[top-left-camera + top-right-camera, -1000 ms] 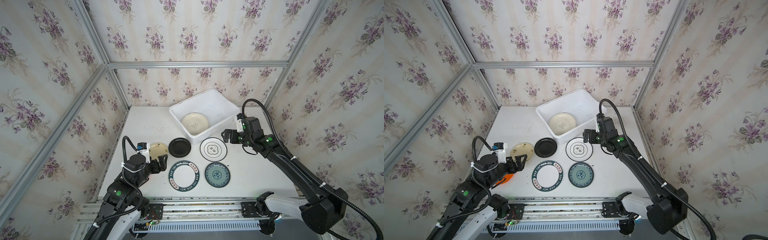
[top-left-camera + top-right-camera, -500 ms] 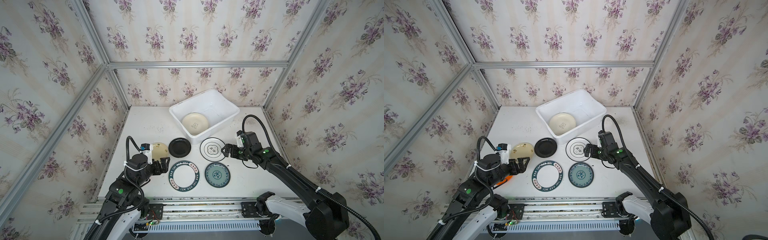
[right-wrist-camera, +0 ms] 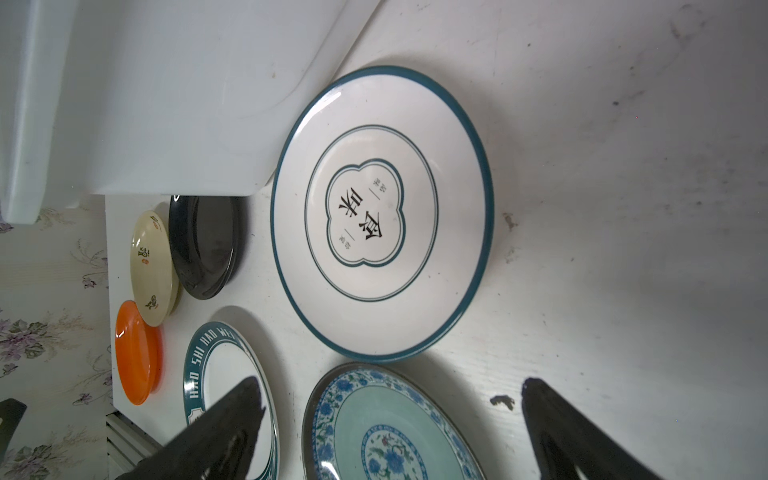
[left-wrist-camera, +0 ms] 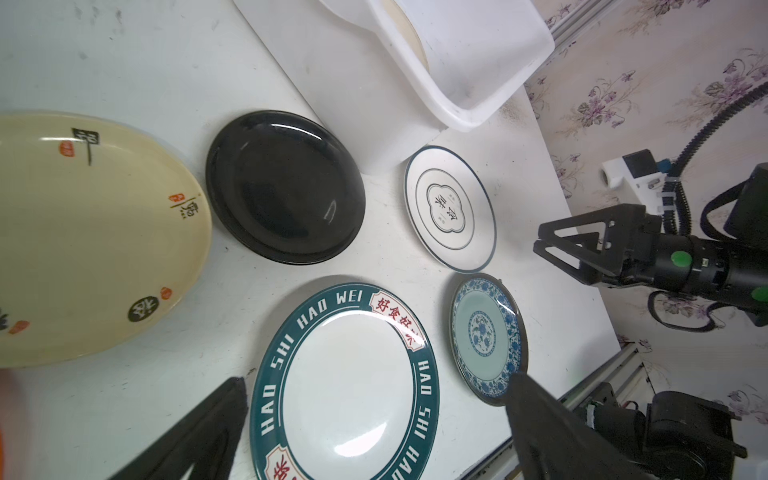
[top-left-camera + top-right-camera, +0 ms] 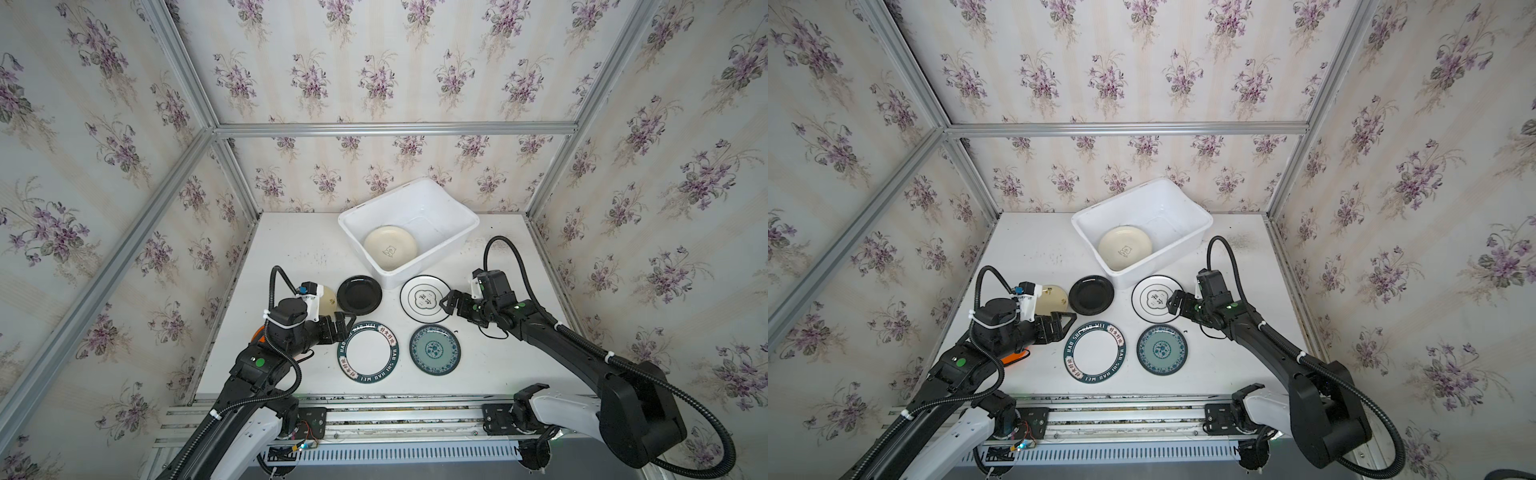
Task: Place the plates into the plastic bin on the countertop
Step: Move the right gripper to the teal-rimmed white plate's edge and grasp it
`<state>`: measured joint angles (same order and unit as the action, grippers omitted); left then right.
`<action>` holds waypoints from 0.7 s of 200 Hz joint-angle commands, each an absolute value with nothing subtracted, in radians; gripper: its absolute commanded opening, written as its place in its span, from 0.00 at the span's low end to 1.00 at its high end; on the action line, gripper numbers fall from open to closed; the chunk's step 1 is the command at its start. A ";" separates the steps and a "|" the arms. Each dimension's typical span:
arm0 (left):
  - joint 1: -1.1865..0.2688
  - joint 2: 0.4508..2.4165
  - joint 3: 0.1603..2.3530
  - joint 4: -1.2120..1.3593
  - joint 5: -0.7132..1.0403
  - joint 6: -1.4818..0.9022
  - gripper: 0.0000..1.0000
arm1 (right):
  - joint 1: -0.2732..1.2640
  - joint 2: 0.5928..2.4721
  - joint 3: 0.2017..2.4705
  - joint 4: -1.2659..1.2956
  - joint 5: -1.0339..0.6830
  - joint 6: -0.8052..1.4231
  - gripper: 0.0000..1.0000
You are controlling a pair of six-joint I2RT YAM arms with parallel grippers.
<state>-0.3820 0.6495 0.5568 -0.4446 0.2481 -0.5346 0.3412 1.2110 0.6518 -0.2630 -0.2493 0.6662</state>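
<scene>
white plastic bin [image 5: 415, 199] sat at the back of the countertop [image 5: 291, 249], one cream plate [image 5: 390, 249] flat inside. in front lay a second cream plate [image 5: 329, 298], black plate [image 5: 359, 294], dark-rimmed white plate [image 5: 424, 298], lettered plate [image 5: 369, 351] and teal plate [image 5: 434, 350]; orange plate [image 3: 137, 353] was under the left arm. left gripper [image 5: 347, 328] hovered beside the lettered plate, jaws apart, empty. right gripper [image 5: 444, 302] was at the dark-rimmed white plate's edge, jaws apart, empty.
</scene>
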 commanded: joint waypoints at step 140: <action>-0.345 0.658 0.522 -0.244 0.377 -0.626 0.99 | 0.272 1.388 0.599 0.019 -0.324 0.753 0.87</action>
<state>-0.3473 0.6724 0.5285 -0.2775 0.3763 -0.6113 0.2756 1.3827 0.6094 -0.0467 -0.3340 0.7303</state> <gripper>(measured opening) 0.993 0.880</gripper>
